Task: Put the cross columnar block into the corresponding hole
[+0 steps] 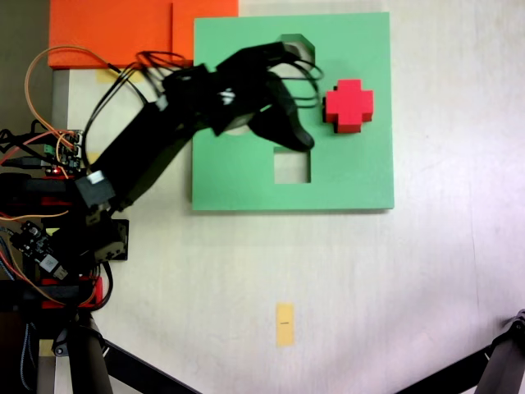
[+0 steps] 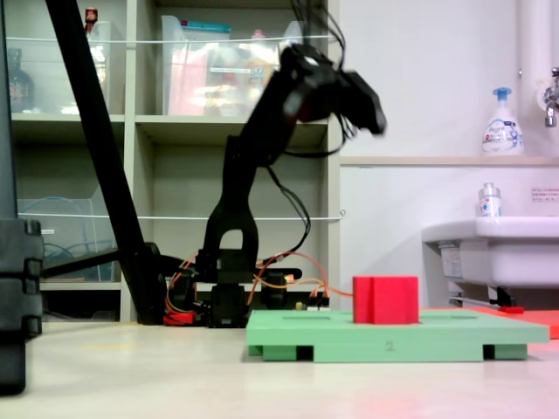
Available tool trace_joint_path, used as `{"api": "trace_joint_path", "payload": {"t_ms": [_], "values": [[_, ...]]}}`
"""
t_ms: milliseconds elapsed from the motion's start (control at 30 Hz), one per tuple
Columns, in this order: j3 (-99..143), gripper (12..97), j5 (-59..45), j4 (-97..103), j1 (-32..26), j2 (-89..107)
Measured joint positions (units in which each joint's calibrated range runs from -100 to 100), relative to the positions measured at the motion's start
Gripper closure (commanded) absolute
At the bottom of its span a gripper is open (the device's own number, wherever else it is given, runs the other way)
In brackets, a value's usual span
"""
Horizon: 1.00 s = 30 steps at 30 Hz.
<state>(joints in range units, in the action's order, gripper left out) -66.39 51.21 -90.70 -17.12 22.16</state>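
The red cross columnar block stands upright on the right part of the green foam board, and in a fixed view the block sticks up above the board's top. It covers the spot where it stands, so the corresponding hole is hidden. My gripper hovers left of the block with its jaws spread apart and nothing between them. From the side the gripper hangs high above the board, well clear of the block.
A square cutout lies below the gripper, and another cutout at the board's top edge is partly covered by the arm. Orange sheets lie at top left, a yellow tag on the table, the arm's base and wiring at left.
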Motion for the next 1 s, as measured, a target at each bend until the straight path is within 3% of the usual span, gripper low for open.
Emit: {"api": "trace_joint_path", "payload": {"t_ms": [33, 100, 367, 533, 600, 767, 1000], "values": [[0.00, 28.2, -3.86, -0.10, -0.05, 4.92], [0.00, 38.3, -14.31, -0.59, 0.44, 13.68], [6.96, 43.6, -33.70, -2.74, 12.21, 26.13], [41.25, 44.0, -34.68, -0.29, 15.82, 41.59], [61.73, 44.8, -34.87, 9.89, 17.88, 53.76], [83.88, 48.6, -36.58, 28.00, 18.90, 70.73], [143.56, 49.5, -40.34, 65.79, 19.29, 76.88]]}}
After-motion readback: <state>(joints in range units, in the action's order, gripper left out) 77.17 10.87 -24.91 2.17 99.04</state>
